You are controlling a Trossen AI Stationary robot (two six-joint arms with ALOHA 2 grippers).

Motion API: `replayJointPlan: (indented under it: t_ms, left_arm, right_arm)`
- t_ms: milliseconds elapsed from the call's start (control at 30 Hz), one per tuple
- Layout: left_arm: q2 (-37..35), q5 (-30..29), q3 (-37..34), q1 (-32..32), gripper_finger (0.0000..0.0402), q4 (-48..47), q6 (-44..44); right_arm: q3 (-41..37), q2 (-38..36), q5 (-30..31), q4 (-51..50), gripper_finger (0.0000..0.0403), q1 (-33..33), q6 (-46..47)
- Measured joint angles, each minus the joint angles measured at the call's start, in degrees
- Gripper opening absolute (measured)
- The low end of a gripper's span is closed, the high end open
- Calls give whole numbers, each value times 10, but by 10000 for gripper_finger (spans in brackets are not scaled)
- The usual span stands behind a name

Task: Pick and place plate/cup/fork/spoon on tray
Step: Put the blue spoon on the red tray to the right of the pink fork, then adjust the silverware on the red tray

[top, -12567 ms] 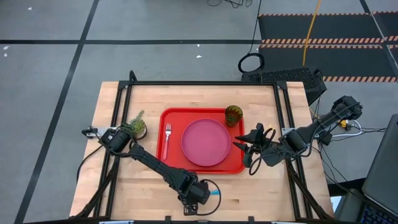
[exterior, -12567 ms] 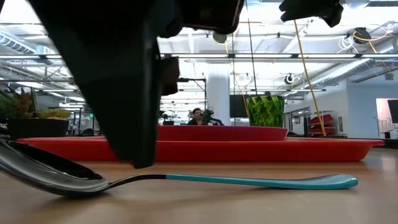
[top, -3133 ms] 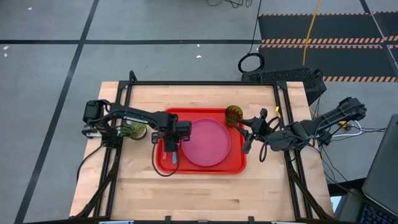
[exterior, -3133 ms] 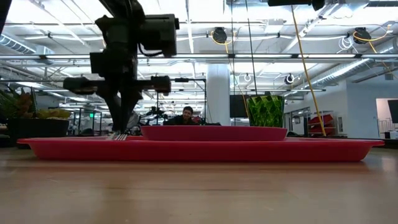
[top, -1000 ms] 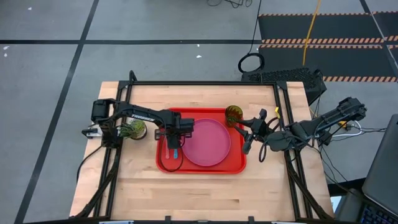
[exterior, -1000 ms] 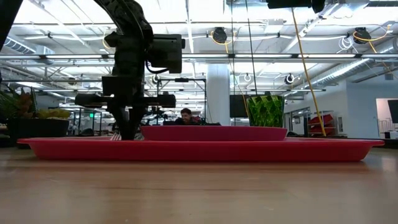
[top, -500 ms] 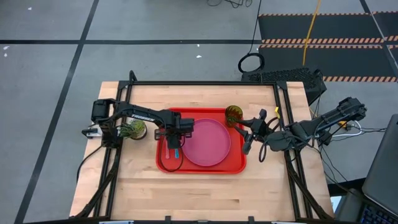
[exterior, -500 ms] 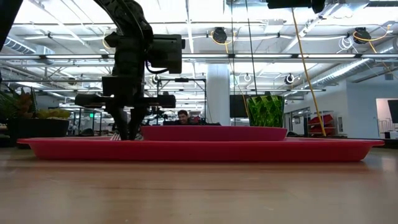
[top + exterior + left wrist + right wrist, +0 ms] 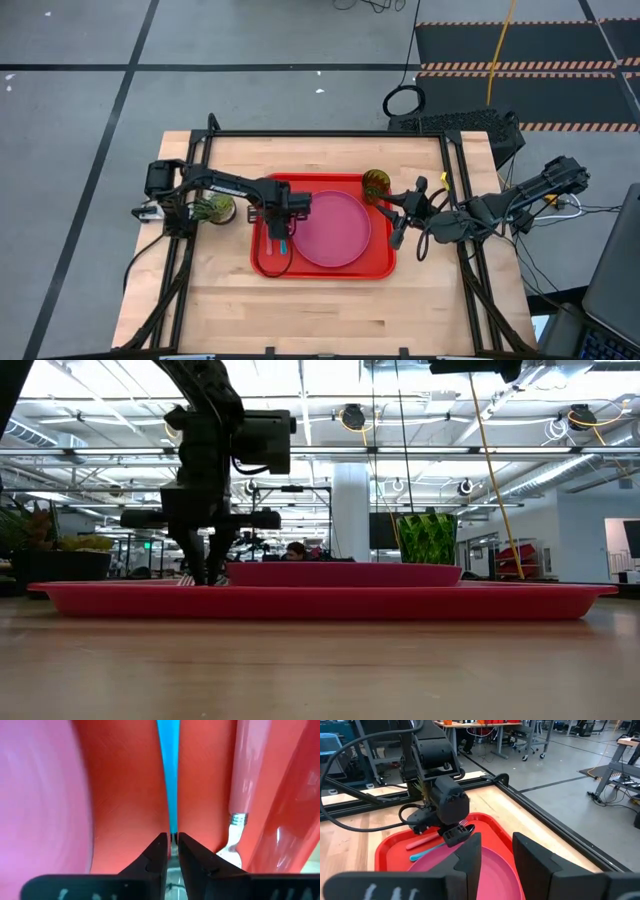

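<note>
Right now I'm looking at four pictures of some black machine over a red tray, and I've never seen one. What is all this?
It is a robot with two dark arms at a wooden table. One picture looks down from above, one looks level across the tabletop, and two come from cameras on the wrists. A red tray holds a pink plate, a fork, a blue-handled spoon and a green cup. A small potted plant stands beside the tray. The left tool is low over the spoon, its fingers slightly apart around the spoon's neck. The right tool waits, open and empty, at the tray's right edge.
</note>
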Motion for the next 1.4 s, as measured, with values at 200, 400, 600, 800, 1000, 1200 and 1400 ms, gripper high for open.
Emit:
replayJointPlan:
  t_ms: [200, 400, 600, 800, 1000, 1200, 1400]
  left_arm:
    - [0, -24, 0, -12, 49, -1, -7]
    - [-32, -41, 6, -16, 49, -11, -29]
    - [-90, -43, 19, -20, 49, -20, -98]
    - [-149, -118, 20, -61, 49, -45, -209]
    - [-187, -232, 21, -137, 49, -65, -396]
    - [-199, -233, 20, -197, 49, -78, -644]
    - [-201, -233, 20, -211, 49, 26, -776]
  right_arm:
    - [0, 0, -11, 2, 106, 0, 2]
    - [0, 0, -11, 2, 106, 0, 2]
    - [0, 0, -11, 0, 106, 0, 6]
    - [0, 0, -11, 4, 106, 1, 19]
    - [0, 12, -12, 5, 106, 1, 41]
    - [0, 18, -11, 24, 106, 1, 43]
    - [0, 18, -11, 60, 106, 1, 9]
